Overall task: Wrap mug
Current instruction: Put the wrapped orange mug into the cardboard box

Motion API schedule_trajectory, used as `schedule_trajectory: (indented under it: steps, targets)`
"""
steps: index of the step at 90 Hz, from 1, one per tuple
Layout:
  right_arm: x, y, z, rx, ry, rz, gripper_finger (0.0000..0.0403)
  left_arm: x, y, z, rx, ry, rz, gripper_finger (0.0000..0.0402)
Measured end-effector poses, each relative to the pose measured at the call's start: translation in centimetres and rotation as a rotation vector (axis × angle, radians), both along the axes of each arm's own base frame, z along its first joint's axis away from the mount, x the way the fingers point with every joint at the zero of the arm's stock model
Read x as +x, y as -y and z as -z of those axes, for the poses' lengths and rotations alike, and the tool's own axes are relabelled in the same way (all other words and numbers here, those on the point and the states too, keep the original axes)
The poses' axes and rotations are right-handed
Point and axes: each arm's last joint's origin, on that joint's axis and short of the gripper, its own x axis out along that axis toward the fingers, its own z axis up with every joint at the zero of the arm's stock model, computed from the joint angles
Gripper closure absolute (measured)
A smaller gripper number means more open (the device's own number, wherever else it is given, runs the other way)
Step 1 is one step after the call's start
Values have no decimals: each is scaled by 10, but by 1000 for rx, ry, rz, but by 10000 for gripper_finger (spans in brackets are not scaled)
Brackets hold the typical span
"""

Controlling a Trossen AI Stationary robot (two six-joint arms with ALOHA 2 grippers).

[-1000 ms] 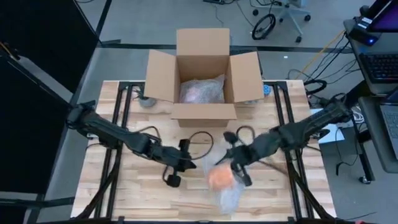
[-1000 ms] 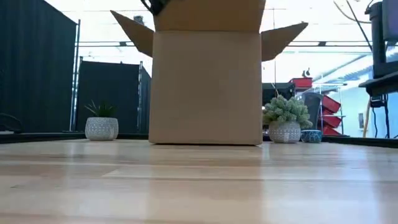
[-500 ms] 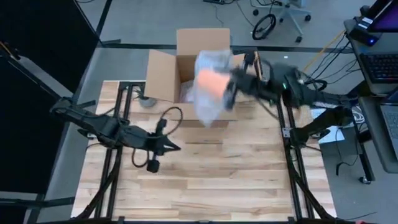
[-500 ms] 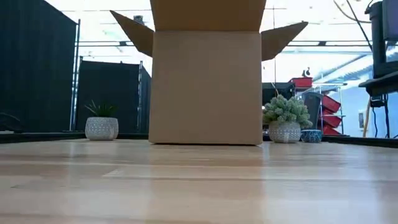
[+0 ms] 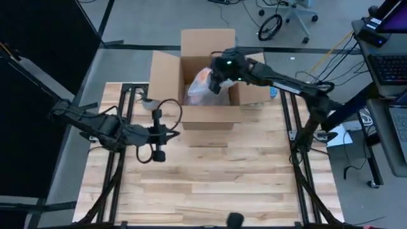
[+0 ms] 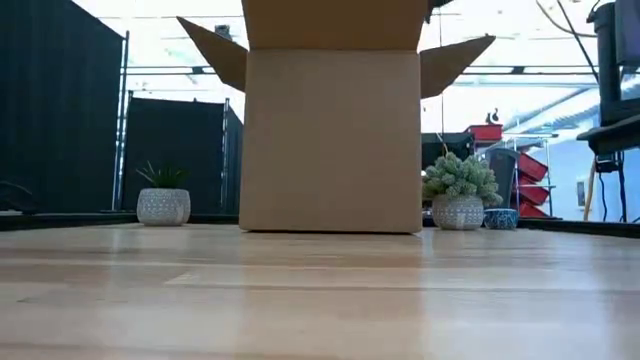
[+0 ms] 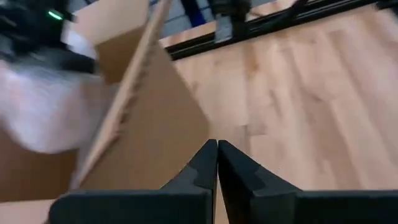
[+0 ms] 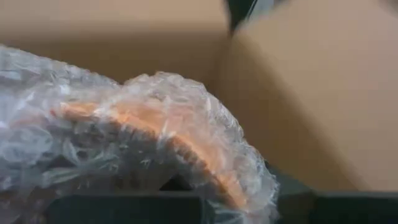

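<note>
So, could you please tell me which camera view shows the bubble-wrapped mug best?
The right wrist view shows the bubble-wrapped mug best: it fills the picture, orange visible through the wrap, inside the cardboard box. The high view shows it small, under the right gripper. The left wrist view catches only blurred wrap; the low view shows none.

mug (image 5: 202, 81) | orange, swathed in clear bubble wrap | inside open cardboard box (image 5: 166, 80)

We've got two little potted plants on the far side of the table: a spiky one (image 6: 162, 194) off to the left, a bushy pale one (image 6: 459, 194) right, with a small blue bowl (image 6: 501, 219) just beside it.
</note>
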Motion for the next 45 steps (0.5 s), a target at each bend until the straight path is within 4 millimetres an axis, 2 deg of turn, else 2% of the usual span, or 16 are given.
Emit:
schedule_trajectory:
  steps: [6,20,37,45]
  targets:
    - [7,2,16,30,-57,-9,388,1,-6,0,2,-4,-27,402]
    - [18,9,68,126,-272,-18,388,4,-15,1,3,-9,-68,402]
    - [26,13,106,210,-395,0,382,11,-21,7,16,-36,-98,402]
    - [28,13,113,230,-418,8,375,14,-22,9,18,-47,-105,402]
